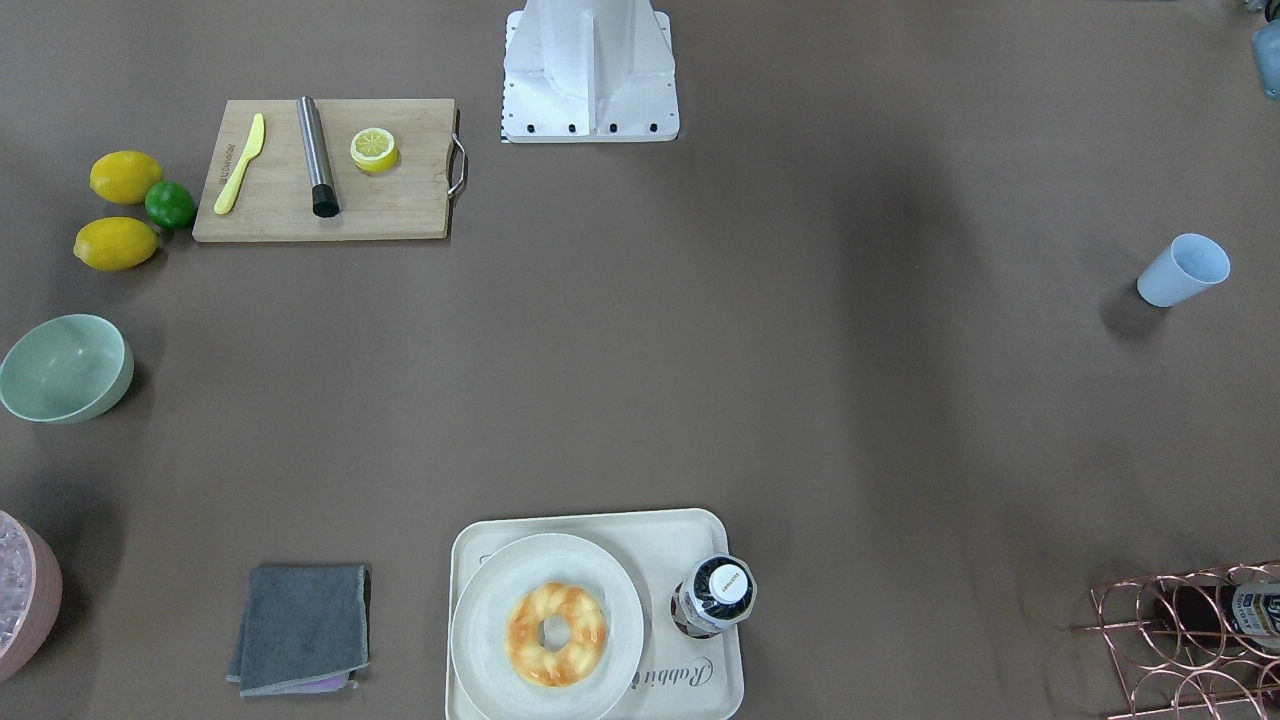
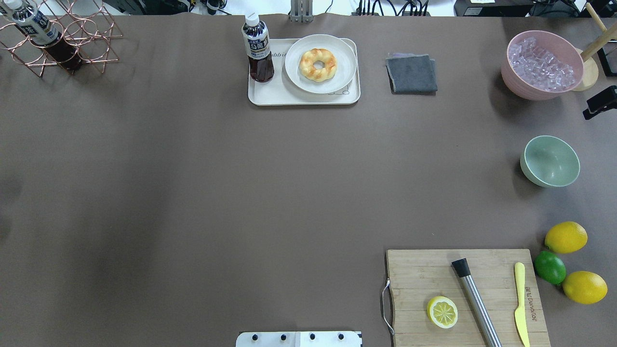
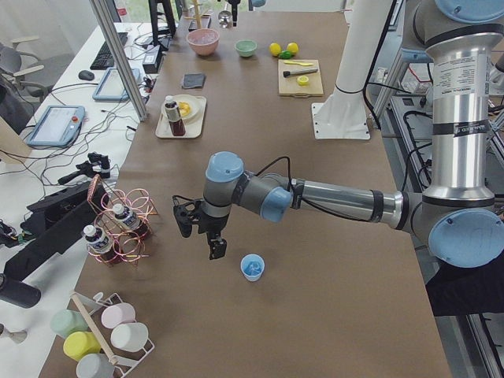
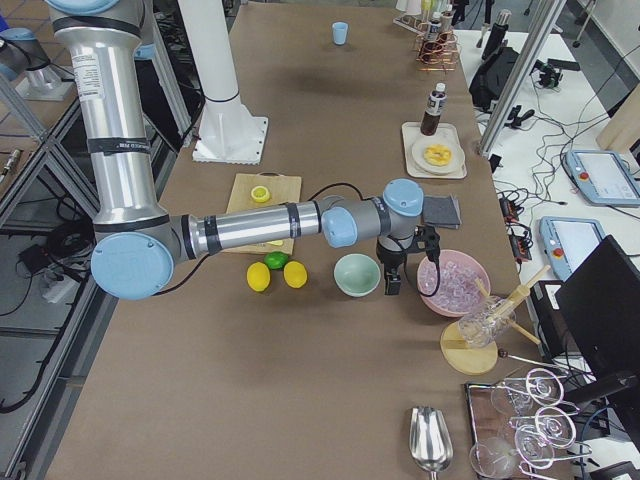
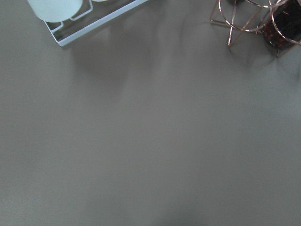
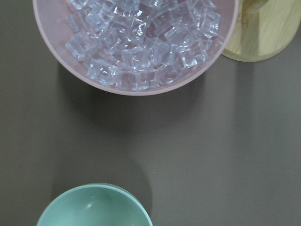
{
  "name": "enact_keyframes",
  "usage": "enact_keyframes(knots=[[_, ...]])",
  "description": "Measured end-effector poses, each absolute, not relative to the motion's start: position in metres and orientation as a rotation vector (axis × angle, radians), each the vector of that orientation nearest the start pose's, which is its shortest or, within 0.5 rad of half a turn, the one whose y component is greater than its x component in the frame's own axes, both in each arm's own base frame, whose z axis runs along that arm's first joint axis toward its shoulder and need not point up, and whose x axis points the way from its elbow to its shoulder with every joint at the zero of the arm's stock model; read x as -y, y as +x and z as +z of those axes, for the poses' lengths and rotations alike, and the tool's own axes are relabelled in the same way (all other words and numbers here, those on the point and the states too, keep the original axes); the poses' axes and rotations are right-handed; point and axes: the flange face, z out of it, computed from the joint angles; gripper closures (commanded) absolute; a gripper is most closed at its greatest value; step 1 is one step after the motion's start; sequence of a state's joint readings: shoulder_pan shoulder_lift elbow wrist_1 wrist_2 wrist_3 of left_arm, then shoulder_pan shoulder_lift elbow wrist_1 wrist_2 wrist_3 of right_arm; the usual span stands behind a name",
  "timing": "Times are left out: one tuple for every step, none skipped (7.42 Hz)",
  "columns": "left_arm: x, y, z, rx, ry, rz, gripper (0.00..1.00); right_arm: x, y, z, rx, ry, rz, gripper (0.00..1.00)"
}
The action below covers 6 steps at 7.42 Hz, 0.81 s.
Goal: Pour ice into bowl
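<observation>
Looks like step 1: fetching ice, no pouring yet. Mint-green bowl (image 2: 549, 164) seen empty, with the ice-filled pink tub (image 2: 511, 79) just beside it. Hovering between bowl and tub: the right gripper (image 4: 393, 284), open and empty. Well apart from the bowl, at the table's opposite end: the pale blue cup (image 1: 1183, 270) and the left gripper (image 3: 200, 236), likewise open and empty. Cannot make out the clear cubes, possibly inside that cup. Next, by judgement: grasp the cup, carry it to the bowl, tip over the rim.

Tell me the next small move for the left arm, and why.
Probably ease the left tool across to the blue cup and line up a grip. It hangs just beside the cup, while the green bowl sits empty at the table's far end. I can't see what the cup holds.
</observation>
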<state>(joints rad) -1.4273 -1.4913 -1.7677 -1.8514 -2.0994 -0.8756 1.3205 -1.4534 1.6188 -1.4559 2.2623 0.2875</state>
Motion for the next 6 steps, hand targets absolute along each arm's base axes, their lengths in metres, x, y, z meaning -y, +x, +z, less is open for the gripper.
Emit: enact_keyframes(knots=[[0.489,0.009,0.569,-0.627,0.083,-0.696,0.05,0.553,-0.081,0.564,0.728,0.085,-0.086,0.01],[0.489,0.042,0.558,-0.597,0.083,-0.794,0.05,0.552,-0.092,0.564,0.727,0.097,-0.110,0.01],[0.488,0.079,0.546,-0.571,0.093,-0.882,0.06,0.551,-0.101,0.567,0.729,0.114,-0.134,0.01],[0.483,0.110,0.534,-0.556,0.105,-0.953,0.06,0.550,-0.108,0.574,0.732,0.129,-0.156,0.01],[0.476,0.138,0.528,-0.512,0.111,-1.014,0.06,0.550,-0.115,0.580,0.735,0.146,-0.175,0.01],[0.470,0.157,0.522,-0.454,0.111,-1.059,0.06,0.548,-0.119,0.585,0.736,0.153,-0.188,0.02]])
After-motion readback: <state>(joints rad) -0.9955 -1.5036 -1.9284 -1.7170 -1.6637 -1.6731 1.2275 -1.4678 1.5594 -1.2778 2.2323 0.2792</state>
